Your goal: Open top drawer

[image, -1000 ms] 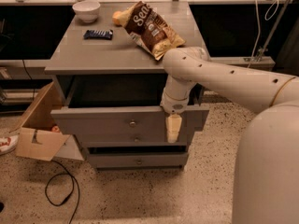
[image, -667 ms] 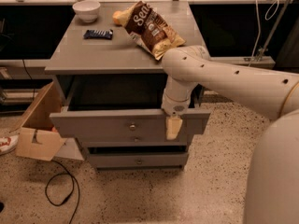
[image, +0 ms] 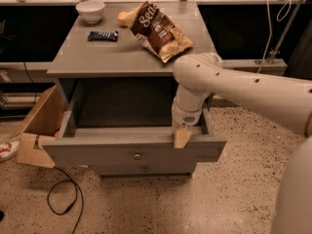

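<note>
A black cable (image: 62, 199) loops on the floor before the top drawer (image: 97, 154), which stands well out with a cardboard box (image: 41, 121) close beside it. My hand (image: 182, 137) points down onto the front panel's top edge, and I cannot tell its grip. Beyond, the surface (image: 112, 57) carries a chip bag (image: 161, 30), a candy bar (image: 103, 35) and a white bowl (image: 90, 9).

Extends white arm (image: 253, 89) in from right, bent sharply at rounded joint. Points wrist (image: 187, 106) straight down. Rests hand (image: 182, 137) at front rim of top drawer (image: 97, 155), right of centre.
</note>
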Robot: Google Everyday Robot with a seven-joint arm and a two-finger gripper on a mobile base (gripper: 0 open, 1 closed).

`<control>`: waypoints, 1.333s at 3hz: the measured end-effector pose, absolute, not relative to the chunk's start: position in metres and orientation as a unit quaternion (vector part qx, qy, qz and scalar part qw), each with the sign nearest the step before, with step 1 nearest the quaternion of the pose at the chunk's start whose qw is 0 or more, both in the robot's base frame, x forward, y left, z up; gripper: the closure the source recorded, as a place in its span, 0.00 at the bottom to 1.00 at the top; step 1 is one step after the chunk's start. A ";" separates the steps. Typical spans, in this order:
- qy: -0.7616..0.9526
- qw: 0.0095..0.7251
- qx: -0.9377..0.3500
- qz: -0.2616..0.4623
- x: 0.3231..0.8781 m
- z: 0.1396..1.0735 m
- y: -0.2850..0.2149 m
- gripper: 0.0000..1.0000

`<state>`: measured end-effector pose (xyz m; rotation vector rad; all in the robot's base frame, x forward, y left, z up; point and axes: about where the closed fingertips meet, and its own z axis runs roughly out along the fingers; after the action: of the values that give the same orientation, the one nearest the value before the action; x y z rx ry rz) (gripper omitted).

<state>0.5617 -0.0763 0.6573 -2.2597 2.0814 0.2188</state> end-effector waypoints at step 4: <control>0.675 0.048 -0.733 0.071 0.553 0.665 -0.077 0.28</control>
<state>0.5529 -0.0767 0.6655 -2.2346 2.0580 0.2179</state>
